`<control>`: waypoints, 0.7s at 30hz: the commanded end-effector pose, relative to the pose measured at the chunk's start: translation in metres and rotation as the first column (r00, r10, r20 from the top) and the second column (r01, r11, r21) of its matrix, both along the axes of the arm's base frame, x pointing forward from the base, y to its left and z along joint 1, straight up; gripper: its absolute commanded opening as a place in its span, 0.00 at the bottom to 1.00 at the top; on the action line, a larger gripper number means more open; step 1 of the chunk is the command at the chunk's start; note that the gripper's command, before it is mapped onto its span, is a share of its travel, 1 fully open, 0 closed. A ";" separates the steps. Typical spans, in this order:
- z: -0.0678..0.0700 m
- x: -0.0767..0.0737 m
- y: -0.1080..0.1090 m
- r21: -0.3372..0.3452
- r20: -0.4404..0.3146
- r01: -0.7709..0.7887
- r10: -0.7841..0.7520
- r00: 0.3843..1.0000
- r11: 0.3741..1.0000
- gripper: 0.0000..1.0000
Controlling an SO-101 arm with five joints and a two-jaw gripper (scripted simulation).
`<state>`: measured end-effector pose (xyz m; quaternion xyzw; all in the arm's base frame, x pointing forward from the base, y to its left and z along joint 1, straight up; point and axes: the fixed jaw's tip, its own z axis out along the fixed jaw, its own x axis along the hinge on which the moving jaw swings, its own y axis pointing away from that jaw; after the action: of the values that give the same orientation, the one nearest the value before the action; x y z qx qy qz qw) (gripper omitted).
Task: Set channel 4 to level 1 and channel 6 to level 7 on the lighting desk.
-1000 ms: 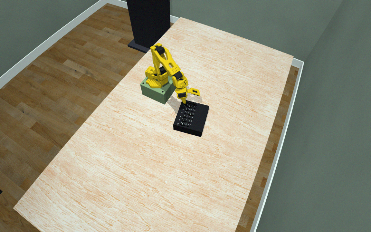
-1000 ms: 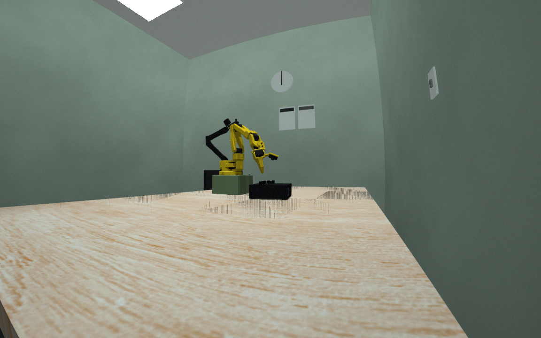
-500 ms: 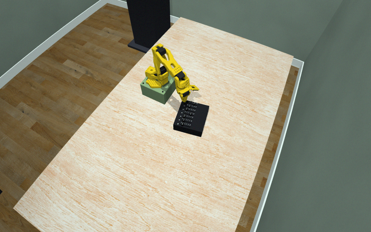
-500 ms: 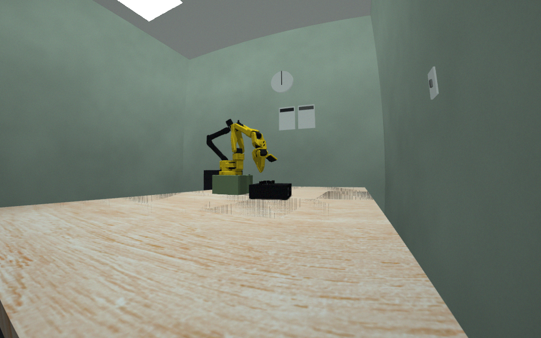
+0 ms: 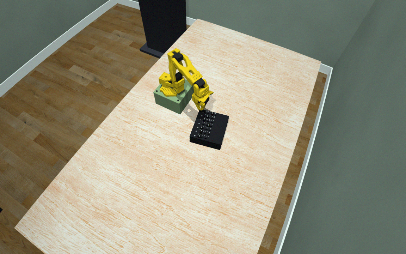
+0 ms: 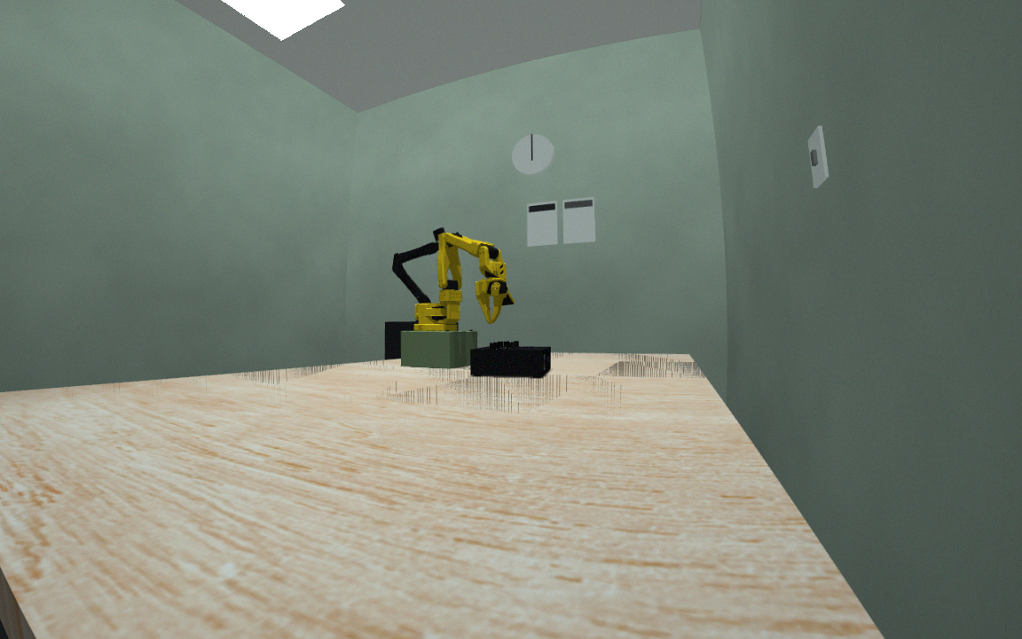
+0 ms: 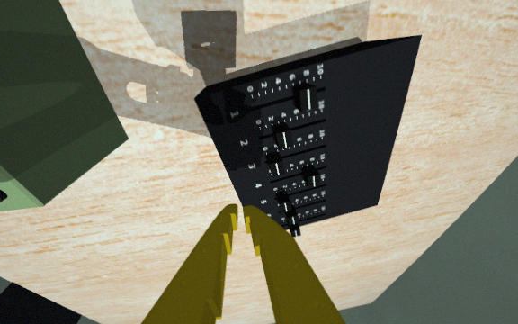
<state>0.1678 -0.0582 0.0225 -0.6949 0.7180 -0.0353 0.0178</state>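
The black lighting desk (image 5: 218, 131) (image 6: 511, 361) (image 7: 367, 117) lies on the table with its numbered fader rows. In the wrist view the channel 4 fader (image 7: 314, 180) stands high on its scale, around 7 to 8. The channel 6 fader (image 7: 293, 220) stands near the low end; its exact level is too small to read. The channel 1 fader (image 7: 308, 98) is high; the channel 2 fader (image 7: 284, 139), channel 3 fader (image 7: 277, 168) and channel 5 fader (image 7: 285, 205) are lower. My gripper (image 5: 201, 109) (image 6: 491, 320) (image 7: 240, 209) is shut and empty, raised by the desk's edge on the base side.
The green base block (image 5: 167, 102) (image 6: 428, 350) (image 7: 12, 99) carries the arm close beside the desk. The wooden table (image 5: 141, 176) (image 6: 388, 493) extends around both. A tall black panel (image 5: 165, 25) stands on the floor behind the table edge.
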 end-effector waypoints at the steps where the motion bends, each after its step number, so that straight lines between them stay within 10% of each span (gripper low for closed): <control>1: 0.001 -0.001 0.001 0.010 -0.038 -0.102 0.102 0.994 0.995 0.00; 21: 0.003 -0.003 0.002 0.023 -0.070 -0.233 0.234 0.970 0.972 0.00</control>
<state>0.1655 -0.0579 0.0265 -0.7707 0.6371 -0.0109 0.0036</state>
